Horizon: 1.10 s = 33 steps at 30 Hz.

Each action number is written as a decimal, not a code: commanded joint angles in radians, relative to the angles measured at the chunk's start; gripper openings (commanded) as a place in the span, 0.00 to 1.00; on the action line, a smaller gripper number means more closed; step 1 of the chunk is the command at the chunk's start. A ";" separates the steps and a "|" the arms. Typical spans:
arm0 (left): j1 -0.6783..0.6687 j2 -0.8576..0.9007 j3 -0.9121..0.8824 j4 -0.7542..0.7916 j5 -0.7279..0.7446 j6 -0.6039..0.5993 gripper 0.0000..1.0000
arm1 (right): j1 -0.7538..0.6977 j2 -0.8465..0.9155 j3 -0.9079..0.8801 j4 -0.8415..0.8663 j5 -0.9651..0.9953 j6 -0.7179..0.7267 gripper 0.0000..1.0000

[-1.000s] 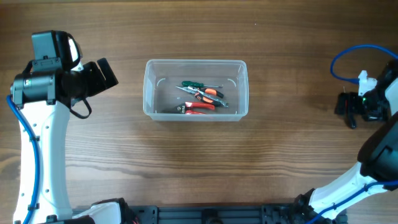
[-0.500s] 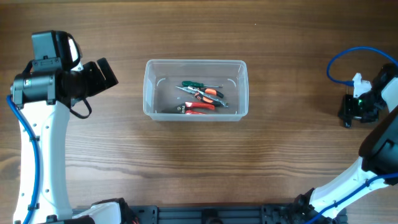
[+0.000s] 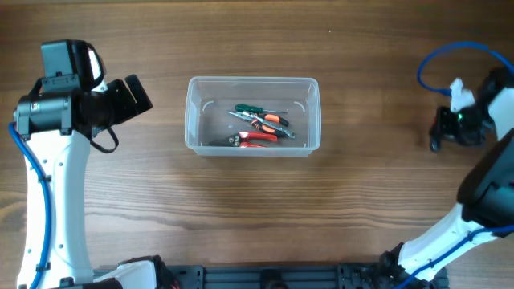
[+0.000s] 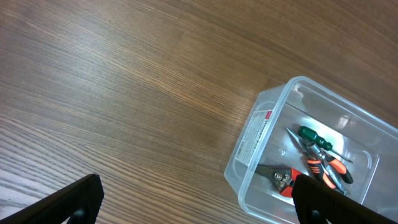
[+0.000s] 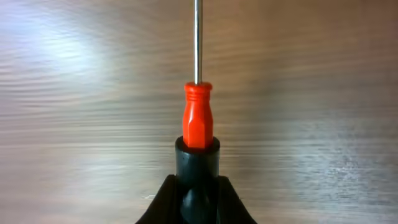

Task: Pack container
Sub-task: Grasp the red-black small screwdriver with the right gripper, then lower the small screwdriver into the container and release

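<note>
The clear plastic container [image 3: 251, 79] stands lidless in the middle of the table and also shows at the right of the left wrist view [image 4: 247, 151]. Inside it lie a green screwdriver [image 3: 248, 108], orange-handled pliers [image 3: 274, 120] and red-handled pliers [image 3: 259, 138]. My right gripper [image 5: 198, 188] is shut on the black end of a red-handled screwdriver [image 5: 197, 115], whose metal shaft points away from the wrist. In the overhead view that gripper [image 3: 439, 138] hangs at the far right, well apart from the container. My left gripper [image 3: 135, 94] stands open left of the container, holding nothing.
A blue cable [image 3: 440, 67] loops above the right arm near the table's right edge. Bare wooden tabletop [image 3: 257, 209] lies around the container on all sides. The left arm's white link [image 3: 48, 201] runs down the left side.
My right gripper has shut on the screwdriver and shifted slightly left and up in the overhead view. The left arm and the container have not moved.
</note>
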 commanded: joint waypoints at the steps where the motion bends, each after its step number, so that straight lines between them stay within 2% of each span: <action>1: -0.003 0.000 0.001 -0.001 0.012 -0.010 1.00 | 0.202 -0.185 0.160 -0.045 -0.056 -0.084 0.04; 6: -0.003 0.000 0.001 -0.003 0.012 -0.010 1.00 | 0.602 -0.275 0.225 -0.074 -0.055 -0.312 0.04; 9: -0.003 0.000 0.001 -0.004 0.012 -0.010 1.00 | 0.847 -0.231 0.222 -0.057 -0.055 -0.359 0.04; 11: -0.003 0.000 0.001 -0.004 0.012 -0.010 1.00 | 0.948 -0.162 0.221 -0.030 -0.055 -0.378 0.04; 14: -0.003 0.000 0.001 -0.004 0.012 -0.010 1.00 | 1.006 -0.046 0.221 -0.016 -0.087 -0.407 0.04; 19: -0.003 0.000 0.001 -0.004 0.012 -0.010 1.00 | 1.022 0.140 0.221 -0.021 -0.159 -0.401 0.04; 22: -0.003 0.000 0.001 -0.004 0.012 -0.010 1.00 | 1.022 0.174 0.221 -0.024 -0.159 -0.382 0.05; 24: -0.003 0.000 0.001 -0.004 0.012 -0.010 1.00 | 1.020 0.172 0.222 -0.014 -0.151 -0.353 0.08; 25: -0.003 0.000 0.001 -0.004 0.012 -0.010 1.00 | 1.019 0.170 0.223 -0.012 -0.147 -0.340 0.12; 28: -0.003 0.000 0.001 -0.004 0.011 -0.009 1.00 | 1.019 0.141 0.249 -0.013 -0.086 -0.233 0.44; 30: -0.003 0.000 0.001 -0.004 0.010 0.004 1.00 | 1.004 0.087 0.281 0.004 -0.076 -0.194 0.57; 31: -0.003 0.000 0.001 -0.003 0.002 0.006 1.00 | 0.991 0.054 0.302 0.021 -0.075 -0.175 0.82; 32: -0.003 0.000 0.001 -0.003 0.000 0.012 1.00 | 0.971 0.013 0.328 0.035 -0.072 -0.157 1.00; 33: -0.003 0.000 0.001 -0.003 0.000 0.033 1.00 | 0.938 -0.044 0.362 0.045 -0.064 -0.159 0.99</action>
